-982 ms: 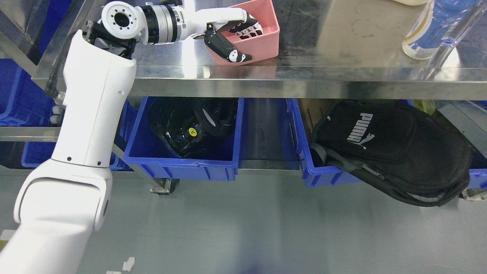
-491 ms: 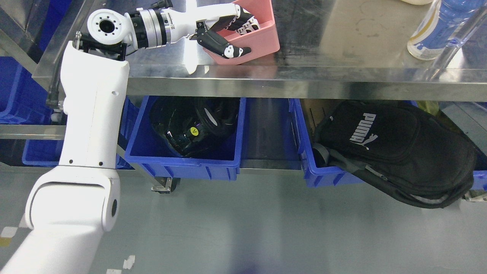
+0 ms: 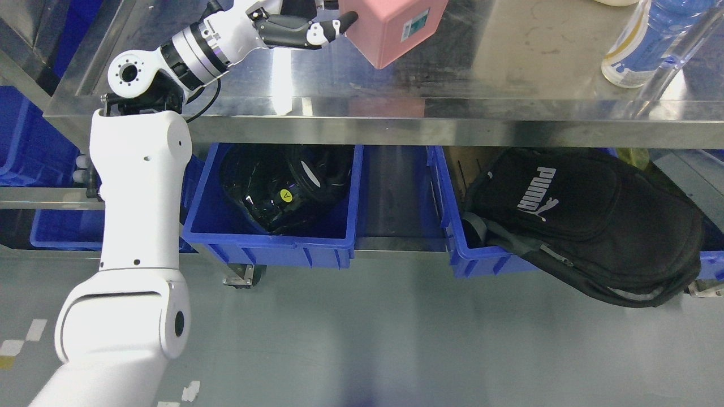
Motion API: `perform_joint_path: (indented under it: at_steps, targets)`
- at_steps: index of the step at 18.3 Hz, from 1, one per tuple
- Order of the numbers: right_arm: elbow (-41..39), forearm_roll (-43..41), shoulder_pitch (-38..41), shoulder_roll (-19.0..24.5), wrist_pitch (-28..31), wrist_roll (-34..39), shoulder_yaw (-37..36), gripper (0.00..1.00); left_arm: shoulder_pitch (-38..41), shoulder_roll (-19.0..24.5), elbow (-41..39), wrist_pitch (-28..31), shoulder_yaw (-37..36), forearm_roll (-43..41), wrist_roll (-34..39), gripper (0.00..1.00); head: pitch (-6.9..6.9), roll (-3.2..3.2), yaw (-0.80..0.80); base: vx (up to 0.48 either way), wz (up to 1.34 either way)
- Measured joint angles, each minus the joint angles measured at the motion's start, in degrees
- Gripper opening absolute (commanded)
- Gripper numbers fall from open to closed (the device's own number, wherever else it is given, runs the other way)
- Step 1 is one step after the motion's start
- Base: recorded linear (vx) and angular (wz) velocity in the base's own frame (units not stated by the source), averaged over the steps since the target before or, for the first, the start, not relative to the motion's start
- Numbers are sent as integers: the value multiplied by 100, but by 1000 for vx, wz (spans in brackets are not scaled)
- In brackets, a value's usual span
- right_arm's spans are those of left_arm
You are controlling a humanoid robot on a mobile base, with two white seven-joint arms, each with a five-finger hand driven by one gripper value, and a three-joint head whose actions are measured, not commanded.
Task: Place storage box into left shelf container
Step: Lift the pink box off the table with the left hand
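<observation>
1. Left hand, top of frame: fingers gripping the pink box, thumb lying along its left side.
2. Box: hanging tilted above the steel table, underside label showing.
3. Step: carrying, seemingly.
4. Next: lowering past the table edge into the left blue bin, lower centre-left, partly filled with black items.

- The left hand grips the pink storage box at its left side, above the steel table, near the table's front edge.
- The box is tilted, its base with a small label facing the camera.
- A water bottle stands on the table's right end.
- Under the table, a blue bin on the left holds black gear.
- Right of it under the table, a black bag lies over another blue bin.
</observation>
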Motion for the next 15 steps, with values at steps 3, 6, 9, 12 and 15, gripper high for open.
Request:
perform_joint_path:
  at_steps: [3, 6, 9, 12, 15]
  targets:
    - [0, 0, 0, 0, 0, 0, 0, 100, 241, -19, -150, -639, 112, 572, 187, 1, 0, 0, 0, 0, 0]
    - [0, 0, 0, 0, -2, 2, 0, 100, 683, -36, -490, -1320, 115, 892, 841, 2, 0, 0, 0, 0, 0]
    - [0, 0, 0, 0, -17, 10, 0, 100, 1318, -48, -1107, -1649, -50, 1077, 2217, 3, 0, 0, 0, 2, 24]
    - [0, 0, 1, 0, -38, 32, 0, 100, 2150, -59, -1939, -1748, -472, 1077, 3720, 3, 0, 0, 0, 26, 203]
    - [0, 0, -1, 0, -24, 22, 0, 100, 2770, -67, -2524, -1825, -797, 1032, 4264, 3, 0, 0, 0, 72, 474]
